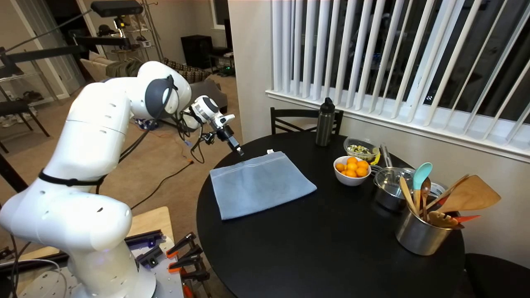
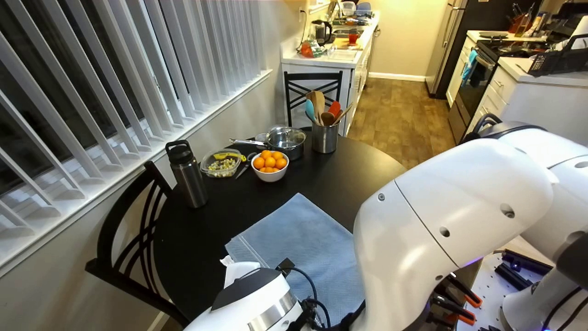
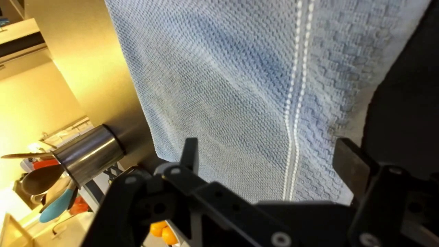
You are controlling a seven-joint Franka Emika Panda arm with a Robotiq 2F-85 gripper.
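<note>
A light blue cloth (image 1: 261, 186) lies flat on the black round table (image 1: 331, 244). It also shows in an exterior view (image 2: 301, 234), partly hidden by my arm. My gripper (image 1: 239, 152) is above the cloth's hemmed edge, near the table's rim. In the wrist view my gripper (image 3: 269, 156) is open and empty, its two fingers wide apart. The cloth (image 3: 219, 103) fills the space beyond them, with a double white stitch line running between the fingers and its hem edge by the right finger. No contact with the cloth shows. A small white tag (image 1: 270, 151) sticks out at the cloth's edge.
On the table stand a steel bottle (image 1: 325, 123), a white bowl (image 1: 350, 180) of oranges, a clear container (image 1: 361, 150) of food, a pot (image 1: 389, 198) and a steel utensil holder (image 1: 422, 238). Chairs (image 2: 124, 248) stand at the table, below window blinds (image 2: 151, 69).
</note>
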